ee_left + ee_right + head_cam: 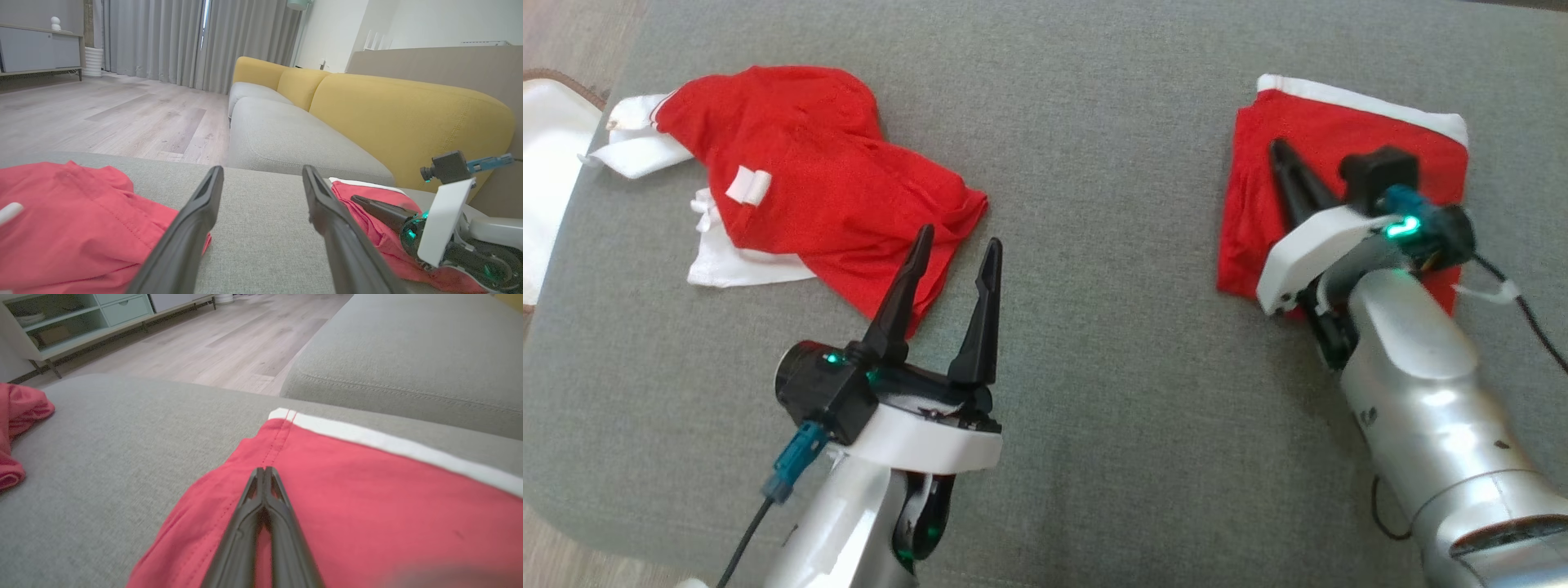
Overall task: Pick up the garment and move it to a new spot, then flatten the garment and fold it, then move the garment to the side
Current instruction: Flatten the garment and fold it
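Two red pieces lie on the grey cushion [1094, 343]. The crumpled garment [825, 163] is heaped toward the far-left corner, and the folded garment [1307, 122] sits square by the far-right edge, its white band [1364, 102] along the far side. Both look like thin, light, limp cloth. It should sag and trail when lifted, slide easily over the cushion's weave, and give nothing stiff to push against. The heap looks like the piece to work on. A hem, or the white-trimmed edge [637, 143] at its far-left end, would probably grip better than a bunched middle, where the jaws might catch several layers at once. The left gripper [960, 237] has its jaws spread wide at the heap's near hem. One finger overlaps the red cloth in the head view, but contact cannot be judged. The right gripper [1278, 149] has its jaws pressed together with nothing between them, over the folded piece. Whether the tips rest on the cloth is unclear. The right arm covers the folded piece's near-right part, and the heap's folds hide its true shape and lower layers.
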{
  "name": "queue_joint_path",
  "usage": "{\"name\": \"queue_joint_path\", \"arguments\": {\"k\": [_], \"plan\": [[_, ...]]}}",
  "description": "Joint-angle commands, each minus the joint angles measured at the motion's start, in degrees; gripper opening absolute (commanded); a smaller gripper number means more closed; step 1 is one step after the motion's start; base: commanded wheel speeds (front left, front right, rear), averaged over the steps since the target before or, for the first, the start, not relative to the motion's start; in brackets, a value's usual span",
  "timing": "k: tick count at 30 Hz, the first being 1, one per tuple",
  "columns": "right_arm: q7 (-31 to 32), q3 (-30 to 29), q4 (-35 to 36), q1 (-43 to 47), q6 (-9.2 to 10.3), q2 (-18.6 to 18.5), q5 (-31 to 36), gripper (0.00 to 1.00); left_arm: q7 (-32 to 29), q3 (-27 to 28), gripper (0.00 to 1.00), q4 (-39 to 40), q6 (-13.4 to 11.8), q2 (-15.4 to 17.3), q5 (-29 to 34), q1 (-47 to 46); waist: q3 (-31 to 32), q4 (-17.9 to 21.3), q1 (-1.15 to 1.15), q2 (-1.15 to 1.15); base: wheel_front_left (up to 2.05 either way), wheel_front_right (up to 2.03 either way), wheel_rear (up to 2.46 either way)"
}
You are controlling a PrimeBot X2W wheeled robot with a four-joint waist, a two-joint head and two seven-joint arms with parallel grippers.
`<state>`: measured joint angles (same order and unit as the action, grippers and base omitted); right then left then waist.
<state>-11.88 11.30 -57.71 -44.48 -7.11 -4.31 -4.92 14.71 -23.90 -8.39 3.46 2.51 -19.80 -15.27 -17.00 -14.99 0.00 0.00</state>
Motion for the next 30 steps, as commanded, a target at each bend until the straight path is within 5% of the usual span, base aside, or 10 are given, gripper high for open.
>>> {"name": "queue_joint_path", "arguments": {"k": [1,9,13,19,30], "plan": [[0.34,3.66,0.19,-0.72,-0.37,1.4,-1.54,0.0,0.29,1.74,1.0,2.04,-0.61,0.37,-0.76,-2.04,0.04,0.16,0.0,0.0,0.0,0.0,0.0],[1.49,14.88,0.93,2.16,-0.37,1.42,-10.28,0.0,0.29,2.64,1.0,1.63,-0.44,0.37,0.08,-2.11,1.07,3.33,0.0,0.0,0.0,0.0,0.0],[-0.9,15.63,2.42,1.41,-0.37,1.43,-13.0,0.0,0.29,3.8,1.0,1.7,-0.19,0.37,1.08,-2.23,2.2,6.29,0.0,0.0,0.0,0.0,0.0],[-3.01,9.76,7.03,1.83,-0.37,0.19,-11.12,0.0,0.29,5.71,1.0,2.44,0.25,0.37,2.21,-1.94,4.35,10.85,0.0,0.0,0.0,0.0,0.0],[-3.1,-7.03,31.29,20.25,-0.37,0.43,-0.77,0.0,0.29,8.14,1.0,2.72,0.92,0.37,2.89,0.44,7.8,17.2,0.0,0.0,0.0,0.0,0.0]]}}
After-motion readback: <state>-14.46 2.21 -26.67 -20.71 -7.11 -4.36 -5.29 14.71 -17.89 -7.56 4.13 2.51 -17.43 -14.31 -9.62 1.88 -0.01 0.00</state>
